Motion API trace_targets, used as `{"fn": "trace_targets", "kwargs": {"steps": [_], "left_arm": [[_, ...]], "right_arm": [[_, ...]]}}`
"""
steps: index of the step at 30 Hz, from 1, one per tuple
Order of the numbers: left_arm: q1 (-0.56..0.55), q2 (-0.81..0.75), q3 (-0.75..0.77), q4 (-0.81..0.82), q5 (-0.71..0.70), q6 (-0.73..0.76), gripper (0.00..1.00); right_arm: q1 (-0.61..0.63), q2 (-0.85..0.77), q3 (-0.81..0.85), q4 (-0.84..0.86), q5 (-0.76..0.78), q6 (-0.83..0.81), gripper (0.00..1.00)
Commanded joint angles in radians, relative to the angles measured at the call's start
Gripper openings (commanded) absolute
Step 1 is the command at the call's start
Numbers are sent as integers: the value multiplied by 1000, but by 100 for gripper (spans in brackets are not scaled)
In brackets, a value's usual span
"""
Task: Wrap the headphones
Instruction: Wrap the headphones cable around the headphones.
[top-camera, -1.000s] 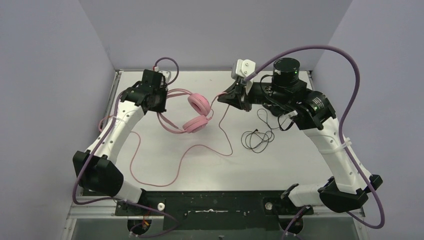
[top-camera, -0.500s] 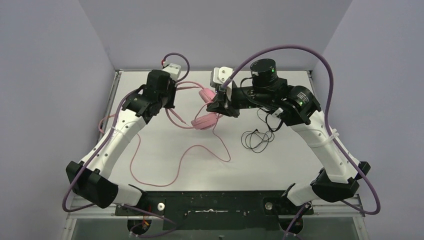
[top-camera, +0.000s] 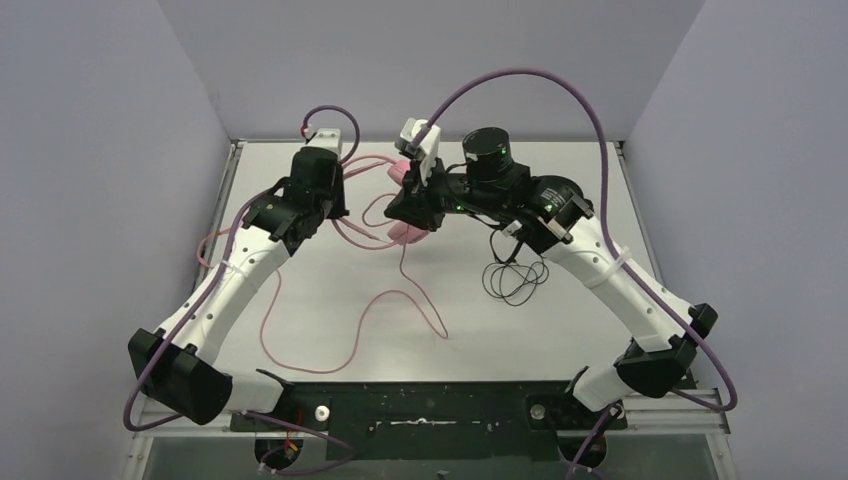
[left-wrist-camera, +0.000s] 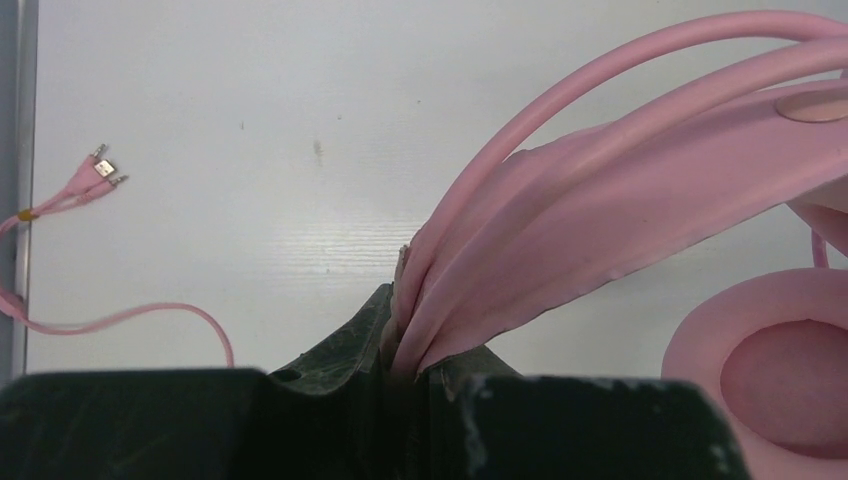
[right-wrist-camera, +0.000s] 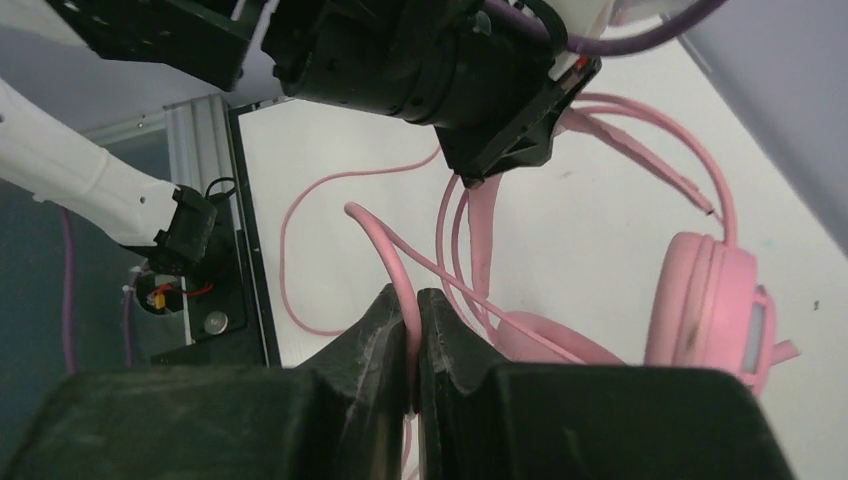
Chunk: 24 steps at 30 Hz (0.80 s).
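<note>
Spanning the gap between the two grippers, the pink padded over-ear headphones (top-camera: 404, 233) are above the far middle of the white tabletop (top-camera: 560, 330). One round ear cup (right-wrist-camera: 710, 290) hangs at the right of the right wrist view, and the other cushion (left-wrist-camera: 790, 370) fills the lower right corner of the left wrist view. The flat pink headband (left-wrist-camera: 620, 200) and its two thin pink hoops run from the cups toward the left. From above, much of the headset is covered by the right arm's wrist, but the cups hang well clear of the surface.

The left gripper (left-wrist-camera: 410, 350) is clamped on the headband, its black fingers pressed together with the band squeezed between them. The right gripper (right-wrist-camera: 412, 330) is pinched on the long pink cable (top-camera: 300, 340), which rises from between its closed fingers and curves away to the left.

Below the grippers the cable drops to the table, snakes toward the near side in wide bends and loops back up the left. Its forked plug end (left-wrist-camera: 100, 172) lies flat near the grey rail (left-wrist-camera: 18, 150) at the table's left edge.

A thin black cable (top-camera: 515, 282) lies in a loose coil to the right of the pink headset, apart from it, beside the right forearm.
</note>
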Motion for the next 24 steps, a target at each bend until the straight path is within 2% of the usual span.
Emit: {"fn": "trace_targets", "kwargs": {"steps": [1, 5, 10, 14, 18, 24], "left_arm": [[16, -62, 25, 110, 19, -188, 0], [42, -44, 58, 93, 57, -261, 0], [141, -26, 83, 78, 218, -351, 0], [188, -31, 114, 55, 268, -374, 0], [253, -39, 122, 69, 387, -434, 0], [329, -46, 146, 59, 504, -442, 0]], "right_arm": [[19, -23, -95, 228, 75, 194, 0], [32, -19, -150, 244, 100, 235, 0], [32, -50, -236, 244, 137, 274, 0], [33, -65, -283, 220, 152, 274, 0], [29, -85, -330, 215, 169, 272, 0], [-2, -146, -428, 217, 194, 277, 0]]}}
